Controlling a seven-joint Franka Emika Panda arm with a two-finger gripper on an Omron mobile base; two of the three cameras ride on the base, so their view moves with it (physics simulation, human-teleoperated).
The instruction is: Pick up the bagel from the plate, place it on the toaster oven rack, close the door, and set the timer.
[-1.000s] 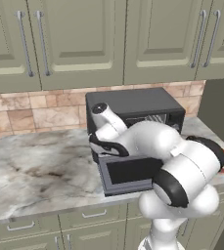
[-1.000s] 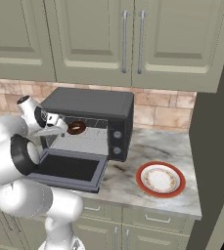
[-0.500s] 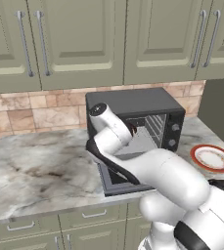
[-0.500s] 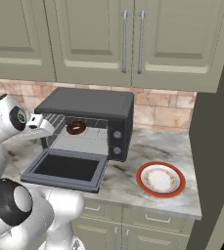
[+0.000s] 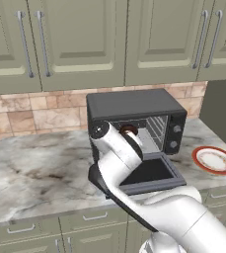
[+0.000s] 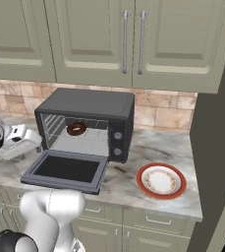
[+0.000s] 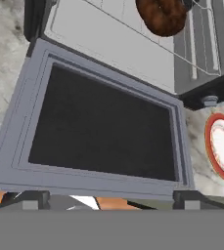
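Toaster oven (image 6: 87, 106) on table (image 6: 148, 152), door (image 6: 67, 171) lowered flat. Bagel (image 6: 76, 129) rests on toaster oven rack (image 6: 84, 140). Plate (image 6: 161, 180) lies to its right, apart. Gripper (image 6: 23, 142) left of door, jaws apart.

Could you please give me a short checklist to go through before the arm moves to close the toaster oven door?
1. Bagel on the toaster oven rack, inside the cavity: ok.
2. Plate bare, off to the side of the oven: ok.
3. Door fully dropped open, nothing lying on its glass: ok.
4. Gripper open and holding nothing: ok.
5. Gripper beside the door, apart from it: ok.
6. Timer knob position: cannot tell.
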